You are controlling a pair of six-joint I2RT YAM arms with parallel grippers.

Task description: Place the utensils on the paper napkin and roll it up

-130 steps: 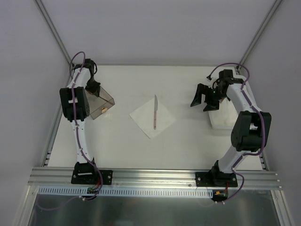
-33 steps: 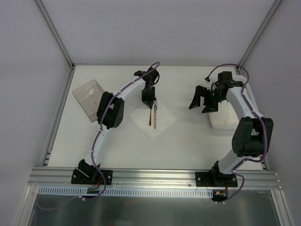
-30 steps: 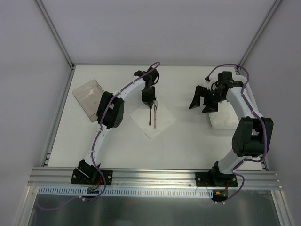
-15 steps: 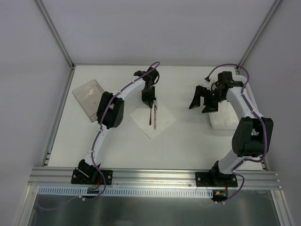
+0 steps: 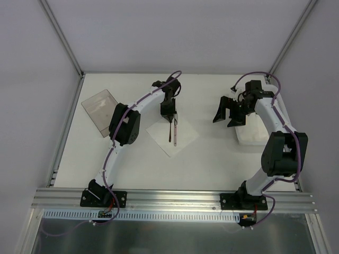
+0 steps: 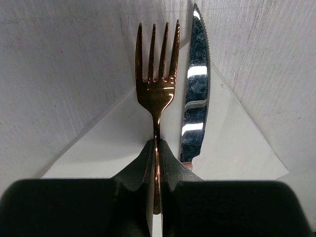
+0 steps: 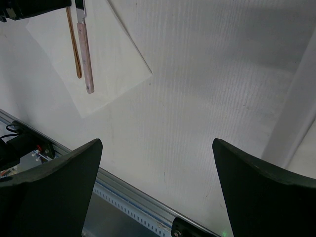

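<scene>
The white paper napkin [image 5: 180, 138] lies as a diamond at the table's middle. A knife [image 5: 174, 130] with a pale pink handle lies on it. My left gripper [image 5: 168, 112] is over the napkin's far corner, shut on the neck of the copper fork [image 6: 157, 89]. The fork runs parallel to the knife [image 6: 195, 98], just to its left, over the napkin [image 6: 108, 143]. I cannot tell whether the fork touches the paper. My right gripper [image 5: 228, 114] is open and empty, apart to the right; its view shows the napkin [image 7: 116, 54], fork handle [image 7: 74, 44] and knife [image 7: 85, 54].
A clear plastic box [image 5: 100, 110] lies at the far left of the table. A white basket [image 5: 253, 135] stands at the right, beside the right gripper; its edge shows in the right wrist view [image 7: 303, 123]. The metal rail [image 5: 175, 198] runs along the near edge.
About four seconds ago the left gripper was at the clear box; now it is over the napkin with the fork. Over the last second it has barely moved. The right arm is still.
</scene>
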